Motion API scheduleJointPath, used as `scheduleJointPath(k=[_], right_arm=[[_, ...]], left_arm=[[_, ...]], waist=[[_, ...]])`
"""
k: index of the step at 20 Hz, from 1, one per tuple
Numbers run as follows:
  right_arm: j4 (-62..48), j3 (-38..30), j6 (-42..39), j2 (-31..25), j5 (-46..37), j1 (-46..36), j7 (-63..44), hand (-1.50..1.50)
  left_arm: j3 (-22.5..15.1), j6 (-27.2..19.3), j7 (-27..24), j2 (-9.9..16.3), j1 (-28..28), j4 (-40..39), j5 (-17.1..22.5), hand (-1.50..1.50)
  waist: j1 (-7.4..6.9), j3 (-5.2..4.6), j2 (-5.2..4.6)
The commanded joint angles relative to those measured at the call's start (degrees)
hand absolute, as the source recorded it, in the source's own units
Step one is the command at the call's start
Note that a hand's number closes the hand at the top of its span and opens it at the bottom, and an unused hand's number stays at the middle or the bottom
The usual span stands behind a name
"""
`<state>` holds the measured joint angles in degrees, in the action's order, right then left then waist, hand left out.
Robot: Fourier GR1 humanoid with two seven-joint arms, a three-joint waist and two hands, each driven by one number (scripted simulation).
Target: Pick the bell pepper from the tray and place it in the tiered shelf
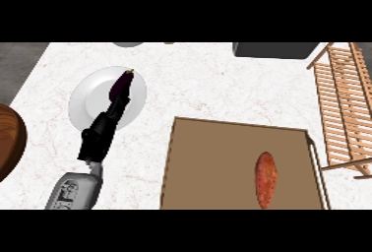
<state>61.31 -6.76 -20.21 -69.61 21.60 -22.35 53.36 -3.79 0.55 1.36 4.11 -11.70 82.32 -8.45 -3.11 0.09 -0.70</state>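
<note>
Our left hand (100, 132) reaches up from the lower left of the head view, its grey forearm (73, 190) coming in at the bottom edge, and it lies over the lower part of a white plate (88, 96). Its fingers are stretched out straight and narrow, pointing up and slightly right, and we see nothing closed inside them. Their tips meet the lower end of a dark purple eggplant (122, 82) that lies lengthwise on the plate with its stem toward the far side; we cannot tell whether the fingers touch it or hang just above it. Our right hand does not show. To the right of the plate and well apart from the hand sits a brown tray (210, 162), and on its right half lies a long, oval, reddish-orange vegetable (265, 179), the only thing on the tray; its shape is longer and smoother than we would expect of a bell pepper. Beside the tray's right edge, running up the right side of the white marbled counter (210, 83), stands the wooden slatted shelf (343, 98). A dark grey box (274, 49) sits at the far edge, and a round, dark wooden piece (9, 140) cuts in at the left.
</note>
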Motion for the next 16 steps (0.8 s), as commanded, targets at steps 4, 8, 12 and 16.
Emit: scheduleJointPath(k=[4,8,12,16], right_arm=[[-4.19,4.06,-16.74,4.38,7.65,-6.54,-2.13,1.5],[-7.01,5.66,-16.55,8.24,6.74,-9.5,-1.89,1.5],[-12.46,6.95,-18.35,9.43,4.41,-13.92,-1.44,1.5],[-14.4,8.55,-17.91,10.84,2.14,-18.47,-3.29,1.5]], left_arm=[[0.28,0.31,-0.9,0.0,-0.44,-1.2,0.13,0.0],[0.05,-1.22,-0.23,-0.58,-0.01,-1.35,-1.08,0.0],[0.96,0.05,-2.84,0.44,0.04,-2.28,-0.28,0.0],[0.17,-1.1,1.71,-1.02,-0.66,0.76,-0.42,0.0]], waist=[[0.06,-0.05,-0.12],[0.9,0.0,0.1],[0.54,0.02,-0.16],[0.38,0.02,0.04]])
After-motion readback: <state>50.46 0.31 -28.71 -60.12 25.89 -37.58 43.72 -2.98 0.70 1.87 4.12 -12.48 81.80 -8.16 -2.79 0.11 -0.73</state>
